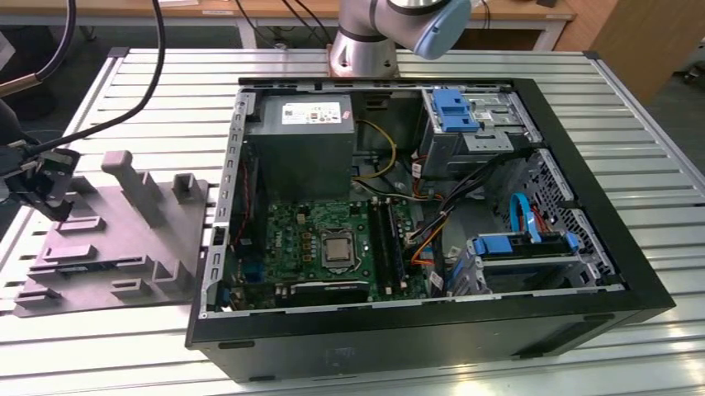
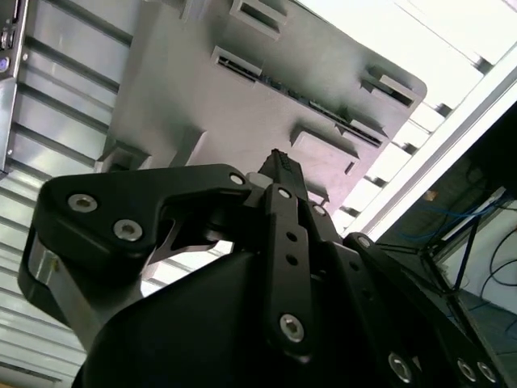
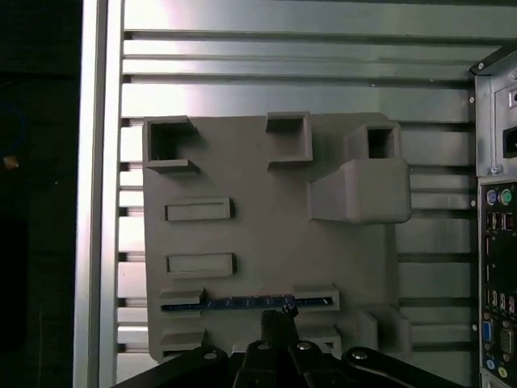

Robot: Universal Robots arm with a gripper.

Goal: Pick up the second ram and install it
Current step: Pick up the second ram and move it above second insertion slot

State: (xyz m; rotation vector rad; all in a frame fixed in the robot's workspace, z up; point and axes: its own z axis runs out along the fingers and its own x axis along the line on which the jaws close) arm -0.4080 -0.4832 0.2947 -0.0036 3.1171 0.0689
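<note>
Hovering gripper (image 3: 279,317) clenched over one second ram (image 3: 234,304) slotted in grey holder (image 3: 266,234).

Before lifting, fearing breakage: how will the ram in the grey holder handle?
Probably stiff and light: the second ram shows as a thin flat board on edge in a slot of the grey holder. Likely fragile, with little exposed edge to grip.

Gripper (image 3: 279,317) has clear air over gray fixture (image 1: 115,247); tall posts (image 1: 134,180) mid-fixture; computer case (image 1: 385,340) just beside.
</note>
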